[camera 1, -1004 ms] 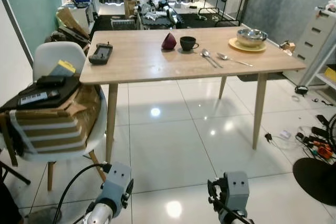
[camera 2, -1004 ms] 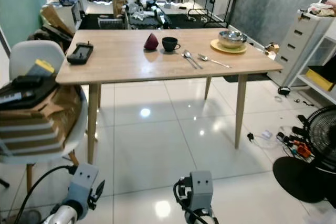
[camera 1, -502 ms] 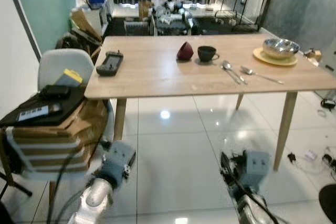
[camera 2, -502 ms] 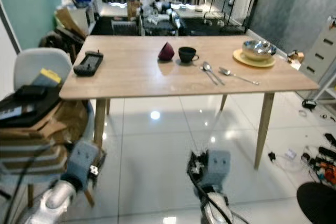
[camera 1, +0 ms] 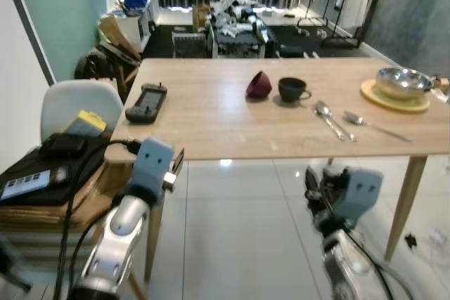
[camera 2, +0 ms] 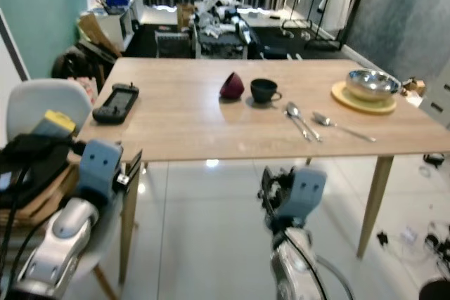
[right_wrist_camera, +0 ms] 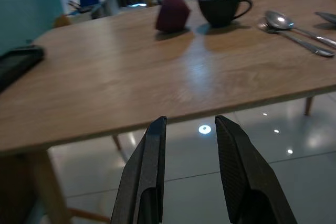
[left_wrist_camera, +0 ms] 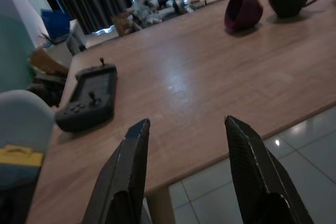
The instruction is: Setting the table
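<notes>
Just short of the table's (camera 1: pixel 232 147) near edge, both grippers are raised to tabletop height, closer than a second ago: approach nearly done. Left gripper (left_wrist_camera: pixel 184 169) fingers spread wide, empty; right gripper (right_wrist_camera: pixel 186 169) part open, empty. On the table beyond: handheld console (camera 1: pixel 146 102) at left, maroon bowl (camera 1: pixel 259 84), dark cup (camera 1: pixel 292 88), two spoons (camera 1: pixel 334 118); steel bowl on yellow plate (camera 1: pixel 395 96) far right. Nothing grasped yet.
</notes>
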Motion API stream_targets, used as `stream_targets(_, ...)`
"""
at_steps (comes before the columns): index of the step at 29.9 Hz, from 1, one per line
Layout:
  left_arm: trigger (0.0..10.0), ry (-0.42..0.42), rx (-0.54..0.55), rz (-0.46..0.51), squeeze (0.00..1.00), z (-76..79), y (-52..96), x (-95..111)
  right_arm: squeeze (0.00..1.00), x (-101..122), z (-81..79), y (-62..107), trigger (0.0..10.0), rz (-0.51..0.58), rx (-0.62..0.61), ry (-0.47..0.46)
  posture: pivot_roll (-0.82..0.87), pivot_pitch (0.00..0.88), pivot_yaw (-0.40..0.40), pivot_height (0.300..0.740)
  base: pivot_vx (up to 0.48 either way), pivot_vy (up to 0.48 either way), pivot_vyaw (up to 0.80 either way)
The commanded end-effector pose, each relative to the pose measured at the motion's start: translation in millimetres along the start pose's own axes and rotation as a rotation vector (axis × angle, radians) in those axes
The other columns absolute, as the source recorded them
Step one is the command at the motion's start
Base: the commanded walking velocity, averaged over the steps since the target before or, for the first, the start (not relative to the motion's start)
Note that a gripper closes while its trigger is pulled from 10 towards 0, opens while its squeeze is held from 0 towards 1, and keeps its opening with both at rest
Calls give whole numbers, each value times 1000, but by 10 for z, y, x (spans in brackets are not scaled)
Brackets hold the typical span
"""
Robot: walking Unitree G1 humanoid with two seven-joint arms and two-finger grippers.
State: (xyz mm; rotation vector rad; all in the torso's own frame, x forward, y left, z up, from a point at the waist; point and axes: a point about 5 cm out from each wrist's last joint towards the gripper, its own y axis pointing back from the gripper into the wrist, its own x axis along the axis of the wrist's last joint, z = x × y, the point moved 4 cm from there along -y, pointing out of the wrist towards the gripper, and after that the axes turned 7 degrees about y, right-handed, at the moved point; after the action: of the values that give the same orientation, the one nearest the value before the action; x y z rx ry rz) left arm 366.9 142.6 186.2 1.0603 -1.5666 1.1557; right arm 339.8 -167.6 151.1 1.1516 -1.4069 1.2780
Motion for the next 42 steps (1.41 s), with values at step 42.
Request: stream_targets(42,10000,54,-54,-36,0,135,35,7,0,73,60,16,10000,-12,-6,28,80,40,68,740,403,0,0)
